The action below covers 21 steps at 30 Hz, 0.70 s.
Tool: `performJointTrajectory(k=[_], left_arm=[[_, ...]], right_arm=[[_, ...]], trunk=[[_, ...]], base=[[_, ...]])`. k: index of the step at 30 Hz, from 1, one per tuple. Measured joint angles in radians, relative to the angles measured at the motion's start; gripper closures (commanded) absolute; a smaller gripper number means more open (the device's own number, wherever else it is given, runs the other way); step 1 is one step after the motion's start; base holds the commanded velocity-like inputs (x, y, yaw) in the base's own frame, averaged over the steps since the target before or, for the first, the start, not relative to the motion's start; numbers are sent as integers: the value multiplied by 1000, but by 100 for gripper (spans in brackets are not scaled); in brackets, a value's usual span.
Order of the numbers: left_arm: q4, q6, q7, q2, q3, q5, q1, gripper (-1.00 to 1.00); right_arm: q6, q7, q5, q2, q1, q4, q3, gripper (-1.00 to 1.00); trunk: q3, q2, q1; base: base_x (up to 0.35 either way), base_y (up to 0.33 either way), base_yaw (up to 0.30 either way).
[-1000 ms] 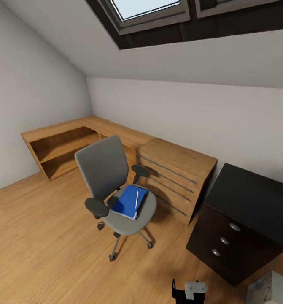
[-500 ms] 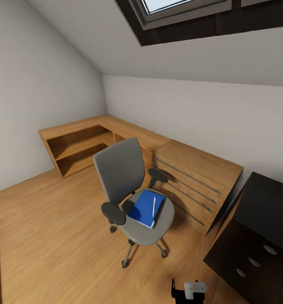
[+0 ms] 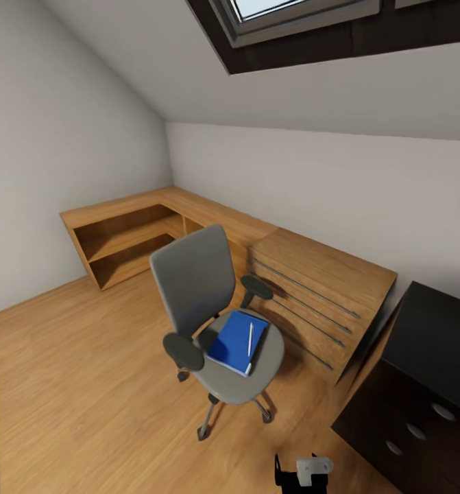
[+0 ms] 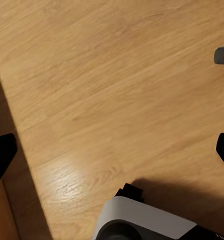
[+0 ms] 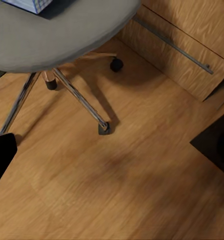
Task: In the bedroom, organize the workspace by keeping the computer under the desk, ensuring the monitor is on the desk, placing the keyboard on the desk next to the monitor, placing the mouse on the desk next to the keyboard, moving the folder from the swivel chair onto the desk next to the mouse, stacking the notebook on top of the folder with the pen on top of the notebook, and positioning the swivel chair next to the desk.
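**Chair with the folder sits right in front of the oak dresser**

Biggest stuff first: attic bedroom, sloped grey ceiling with a dark-framed skylight (image 3: pixel 305 27) up top and light wood floor (image 3: pixel 72 384) everywhere. A long oak shelf unit (image 3: pixel 127 237) wraps the far corner and runs into an oak dresser (image 3: pixel 319 295) with thin metal handle rails. To the right of that is the black drawer unit (image 3: pixel 411 412) of the desk, three round knobs showing.

The swivel chair (image 3: pixel 209 309) stands just in front of the dresser, backrest toward the corner shelves, seat facing the camera and a bit right. Its right armrest is close to the dresser front, so that side is tight; the floor on the near side is open.

On the seat lies the blue folder (image 3: pixel 235 341), flat, long axis running from the backrest out toward the seat's front edge. The slim white pen (image 3: pixel 250 339) lies on it along the same axis, near its right edge.

The right wrist view looks at the chair's chrome legs (image 5: pixel 81 102) and casters from above the seat, a corner of the folder (image 5: pixel 34 5) peeking over the rim. The left wrist view is over bare floor. The left gripper is open
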Motion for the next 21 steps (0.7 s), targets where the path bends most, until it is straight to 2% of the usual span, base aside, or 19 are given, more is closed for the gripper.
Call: performJointTrajectory(k=[10, 16, 20, 21], left_arm=[[0, 0, 0, 3, 2, 1, 0, -100], [-16, -2, 1, 44, 14, 9, 0, -100], [-59, -1, 2, 64, 53, 15, 0, -100], [-88, 0, 0, 71, 91, 24, 0, -100]], right_arm=[[0, 1, 1, -1, 0, 1, 0, -100], [5, -2, 1, 1, -3, -21, 2, -100], [16, -5, -7, 1, -6, -46, 0, -100], [26, -5, -14, 2, -8, -60, 0, -100]], trunk=[[0, 0, 0], [0, 0, 0], [0, 0, 0], [0, 0, 0]], base=[[206, 47, -4], [265, 7, 0], [204, 2, 0], [160, 1, 0]])
